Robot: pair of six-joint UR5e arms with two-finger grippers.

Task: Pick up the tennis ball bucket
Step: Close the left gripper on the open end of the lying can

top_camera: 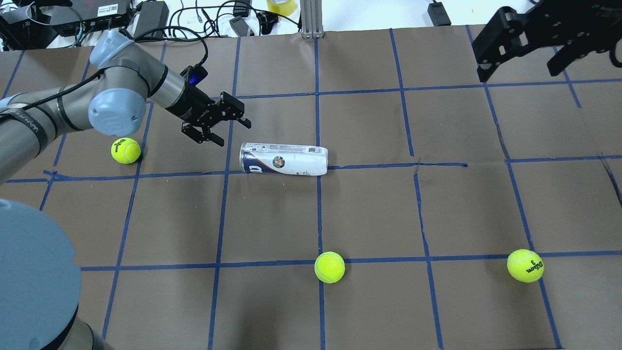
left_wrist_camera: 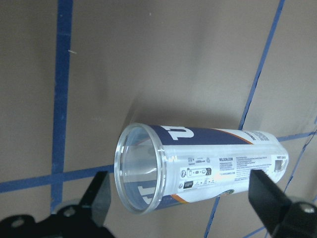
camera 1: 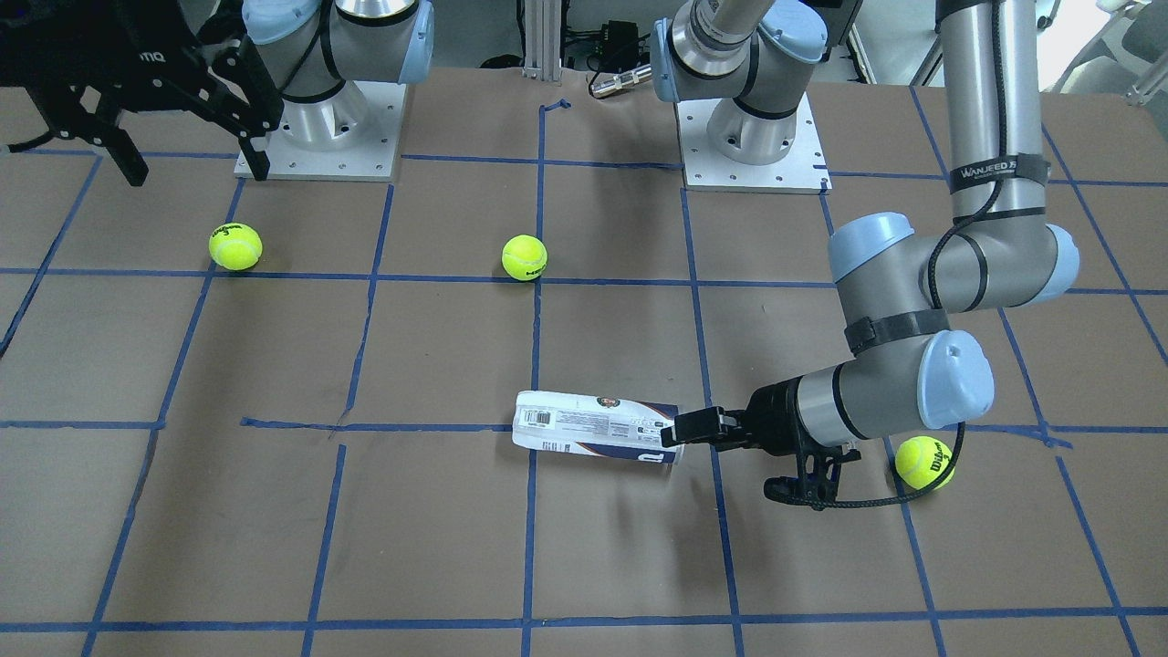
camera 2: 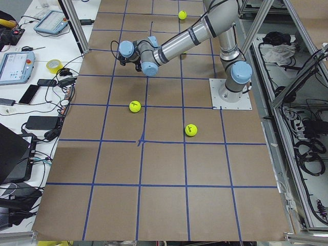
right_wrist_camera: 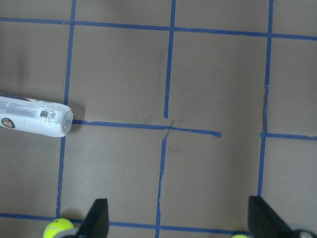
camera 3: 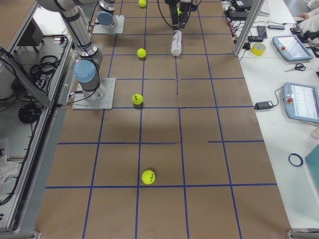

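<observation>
The tennis ball bucket (top_camera: 284, 159) is a clear tube with a white and navy label. It lies on its side near the table's middle and is empty. It also shows in the front view (camera 1: 598, 427) and the left wrist view (left_wrist_camera: 198, 171). My left gripper (top_camera: 233, 133) is open, low over the table at the tube's open rimmed end. In the left wrist view its fingers (left_wrist_camera: 99, 198) stand on either side of that end without gripping it. My right gripper (top_camera: 520, 70) is open and empty, high at the far right, well away from the tube (right_wrist_camera: 32, 116).
Five yellow-green tennis balls lie loose on the brown table with blue tape lines. One (top_camera: 126, 150) is just behind my left wrist, one (top_camera: 329, 267) is on the near side of the tube, two are at the near right, and one is at the near left. Cables and devices line the table's far edge.
</observation>
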